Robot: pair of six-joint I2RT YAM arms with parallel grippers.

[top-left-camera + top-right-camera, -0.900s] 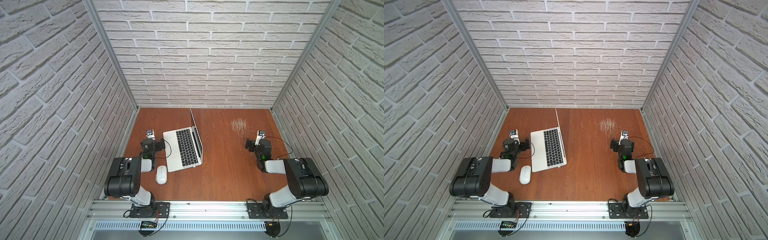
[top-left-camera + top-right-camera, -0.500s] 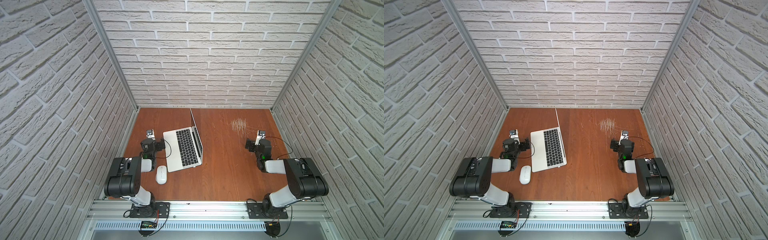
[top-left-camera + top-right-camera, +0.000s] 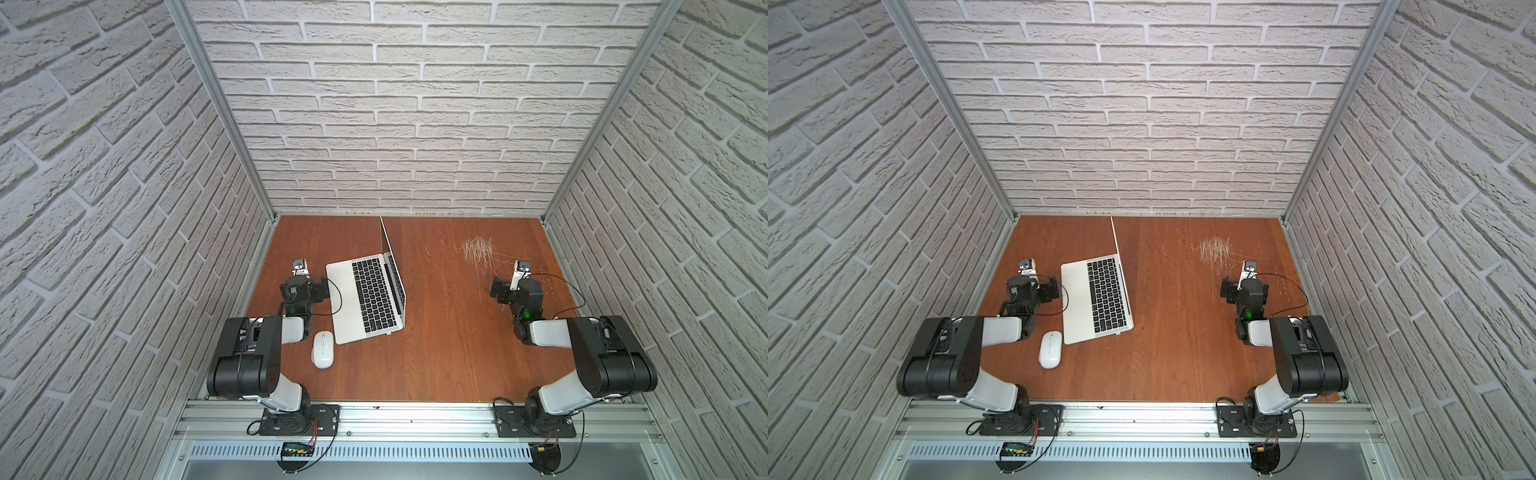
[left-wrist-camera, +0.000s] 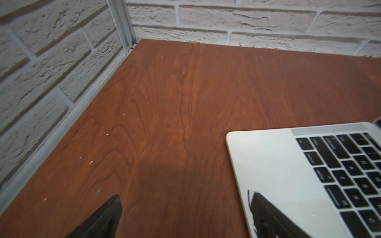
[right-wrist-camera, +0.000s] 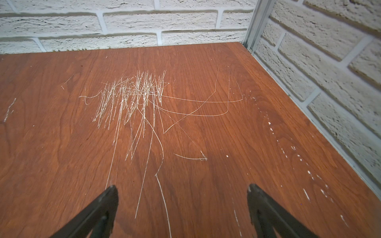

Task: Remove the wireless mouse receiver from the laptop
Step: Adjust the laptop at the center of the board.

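The laptop (image 3: 365, 299) lies open on the left half of the worktop (image 3: 440, 357). Both top views show the laptop (image 3: 1096, 297) turned sideways: its palm rest faces the left edge and its screen stands upright on the side toward the middle. I can't make out a receiver on it at this size. A white mouse (image 3: 323, 350) sits just beside the laptop's corner nearest the front edge. My left pincer (image 4: 185, 195) has its fingers wide apart and holds nothing. In the left wrist view one finger (image 4: 266, 216) overlaps the palm-rest edge, and I cannot tell whether it touches. My right pincer (image 5: 181, 187) is near the right edge, equally spread and empty. It is over bare wood, with pale scratches (image 5: 132, 99) beyond it toward the far right corner.
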